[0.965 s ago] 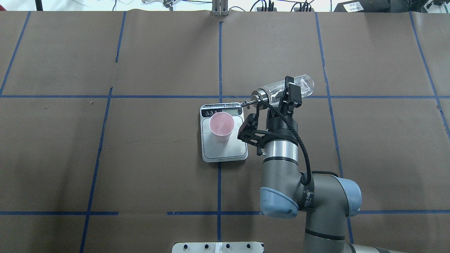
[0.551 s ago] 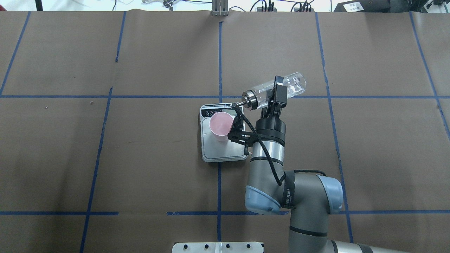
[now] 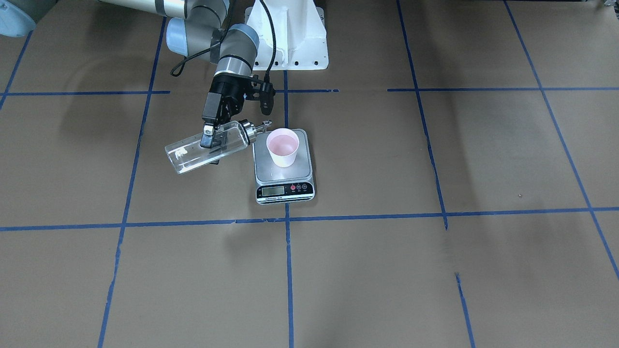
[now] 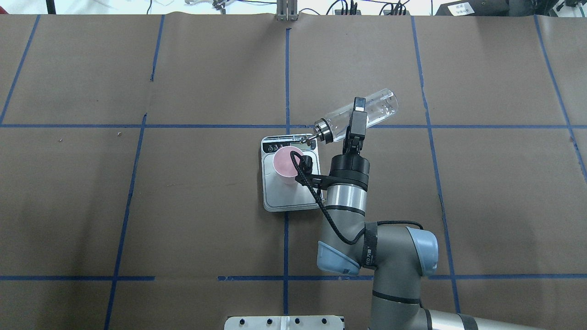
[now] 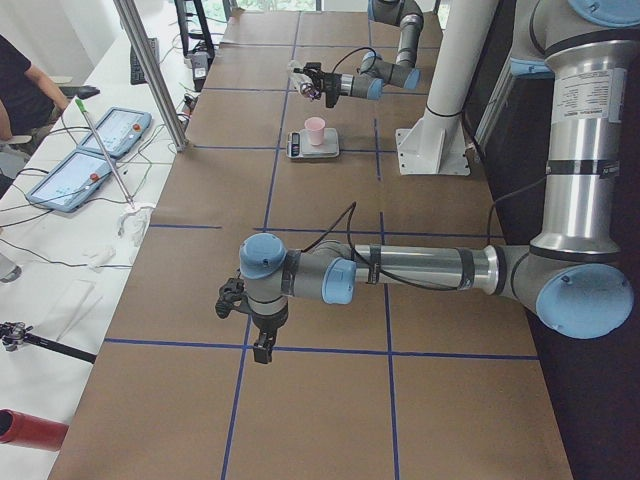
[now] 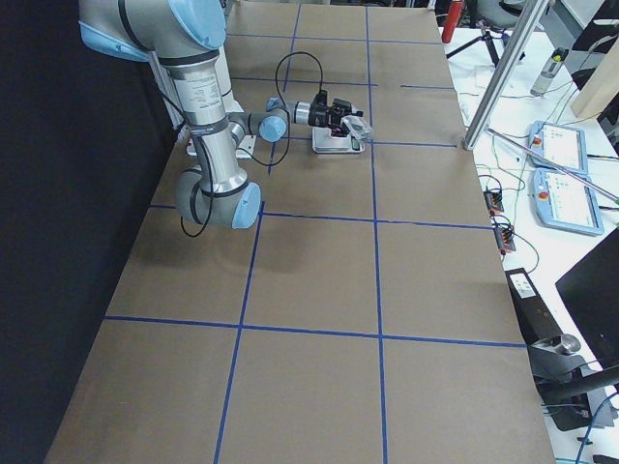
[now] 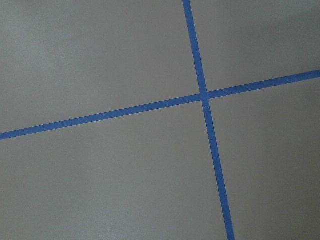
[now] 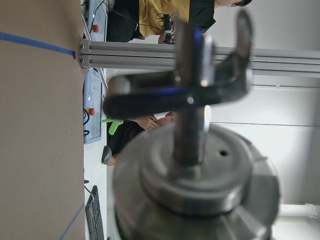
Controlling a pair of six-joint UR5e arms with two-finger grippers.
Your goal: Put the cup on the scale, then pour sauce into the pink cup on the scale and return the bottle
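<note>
1. Overhead exterior shows the brown paper-covered table (image 4: 137, 206), marked with blue tape lines.
2. The right arm (image 4: 348, 201) reaches forward beside the scale. The left arm (image 5: 420, 268) stretches over the table's far left part, well apart from the task's things.
3. The scale (image 4: 289, 197) sits on the centre tape line, with its display side away from the robot.
4. The bottle (image 4: 378, 104) lies tilted nearly level in the air. Its silver cap (image 4: 323, 131) points toward the cup, and the spout tip shows just outside the cup's rim.
5. The right gripper (image 4: 357, 120) is clamped across the bottle's glass body, just behind the cap.
6. The cup (image 4: 285, 161) stands upright on the scale's platform, near the display.
7. The left gripper (image 5: 260, 345) points down at the table; whether its fingers are apart cannot be told.
</note>
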